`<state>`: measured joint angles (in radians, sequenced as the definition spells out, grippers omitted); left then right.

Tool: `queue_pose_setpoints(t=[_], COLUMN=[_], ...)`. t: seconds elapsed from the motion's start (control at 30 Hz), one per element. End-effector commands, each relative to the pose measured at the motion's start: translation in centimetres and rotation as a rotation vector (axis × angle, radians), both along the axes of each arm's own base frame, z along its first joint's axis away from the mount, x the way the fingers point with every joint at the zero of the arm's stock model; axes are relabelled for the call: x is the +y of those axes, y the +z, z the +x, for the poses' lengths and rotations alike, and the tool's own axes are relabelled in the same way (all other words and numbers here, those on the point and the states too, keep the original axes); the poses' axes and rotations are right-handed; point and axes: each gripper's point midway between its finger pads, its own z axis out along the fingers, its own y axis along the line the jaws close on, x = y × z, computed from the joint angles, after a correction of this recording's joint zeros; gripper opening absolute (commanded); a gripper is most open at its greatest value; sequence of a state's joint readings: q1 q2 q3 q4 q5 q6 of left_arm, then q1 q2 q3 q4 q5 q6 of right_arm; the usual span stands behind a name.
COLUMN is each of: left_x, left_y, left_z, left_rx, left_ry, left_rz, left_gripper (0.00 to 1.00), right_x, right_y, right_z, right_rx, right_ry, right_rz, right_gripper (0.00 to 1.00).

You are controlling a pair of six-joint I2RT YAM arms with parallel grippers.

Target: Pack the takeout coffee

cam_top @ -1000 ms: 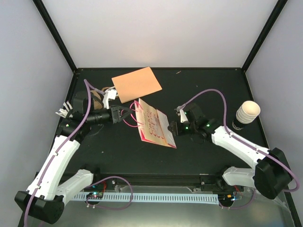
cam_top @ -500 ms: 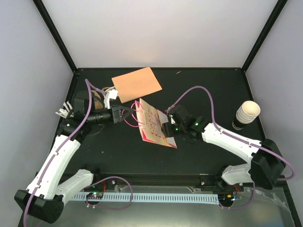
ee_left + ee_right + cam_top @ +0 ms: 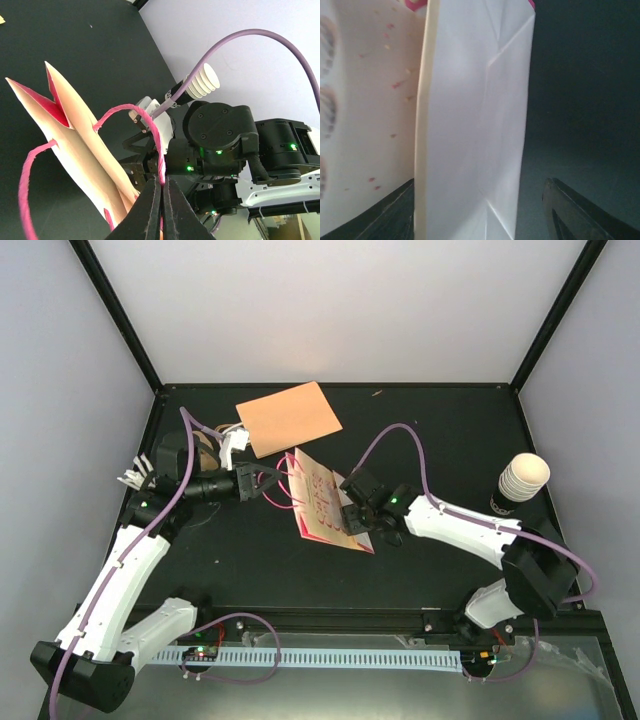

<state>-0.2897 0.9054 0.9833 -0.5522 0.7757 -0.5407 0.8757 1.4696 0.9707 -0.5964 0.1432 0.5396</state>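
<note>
Takeout coffee (image 3: 522,483) standing, well right of right end effector (image 3: 352,520)

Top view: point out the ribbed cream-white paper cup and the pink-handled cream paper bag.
Cream-white ribbed paper cup (image 3: 520,483): top view, on its ribbed side wall.
Pink-handled cream paper bag (image 3: 322,498): top view, on its printed side panel.

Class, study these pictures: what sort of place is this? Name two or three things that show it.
Probably a robot test cell, not a café: a black table boxed in by plain white panels, two robot arms bolted at its near edge, and props like a paper bag and takeout cup.
</note>
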Motion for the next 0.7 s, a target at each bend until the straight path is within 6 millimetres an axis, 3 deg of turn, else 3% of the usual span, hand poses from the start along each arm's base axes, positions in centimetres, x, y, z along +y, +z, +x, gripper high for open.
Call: queue_pose_setpoints(t=[0.0,0.2,0.43,0.67], left_x=[-0.3,-0.2,-0.2,-0.1], left_y=[1.3,1.3,1.3,1.2], left_z=[-0.6,-0.7,-0.7,-0.7], left_rx=[-0.045,-0.048,-0.048,-0.048], left_ry=[-0.032,-0.028,-0.028,-0.028], left_rz=[-0.01,-0.004,-0.003,0.0], left_gripper=[0.02,0.01,0.02,0.02], right_x=[-0.9,-2.1,-2.2,-1.6], right_y=[0.7,1.5,2.1,2.9], right_z=[1.0,1.7,2.1,2.5], right_rx=[-0.047,-0.089,-0.113,-0.125], right_ry=[-0.054,-0.086,-0.086,-0.066], right_rz=[-0.063,-0.126,-0.133,-0.123], right_gripper=[0.67,0.62,0.59,0.45])
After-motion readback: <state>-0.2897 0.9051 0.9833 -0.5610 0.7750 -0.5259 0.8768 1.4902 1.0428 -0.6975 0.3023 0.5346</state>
